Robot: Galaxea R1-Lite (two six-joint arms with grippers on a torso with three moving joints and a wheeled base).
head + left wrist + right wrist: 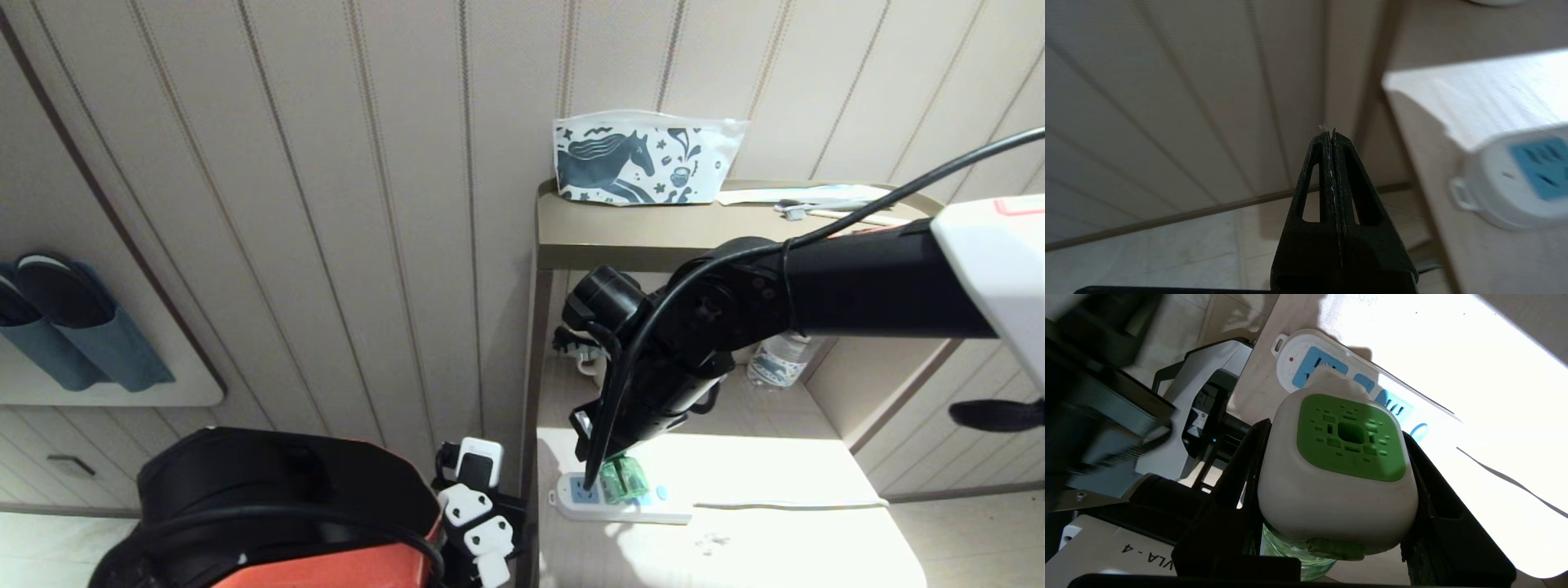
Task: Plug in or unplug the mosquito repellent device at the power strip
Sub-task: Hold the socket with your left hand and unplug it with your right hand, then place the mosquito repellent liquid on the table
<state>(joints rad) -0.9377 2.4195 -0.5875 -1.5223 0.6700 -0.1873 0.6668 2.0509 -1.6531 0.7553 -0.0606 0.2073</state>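
The mosquito repellent device (pixel 1337 465), a white head with a green vented face over a translucent green bottle, sits between the fingers of my right gripper (pixel 1334 430), which is shut on its sides. In the head view the device (pixel 624 480) is held in the air above the white power strip (pixel 665 514), over its middle blue socket, at the table's left front. Its prongs are hidden. The right gripper (pixel 608 482) points down at it. My left gripper (pixel 1329 132) is shut and empty, off the table's left edge, with the strip's end (pixel 1515 183) close beside it.
The strip's white cord (pixel 784 505) runs right across the table (pixel 735 555). A horse-print pouch (pixel 645 163) stands on the upper shelf, a water bottle (pixel 780 359) at the back. The white pieces by the wall beside the table are parts of my left arm.
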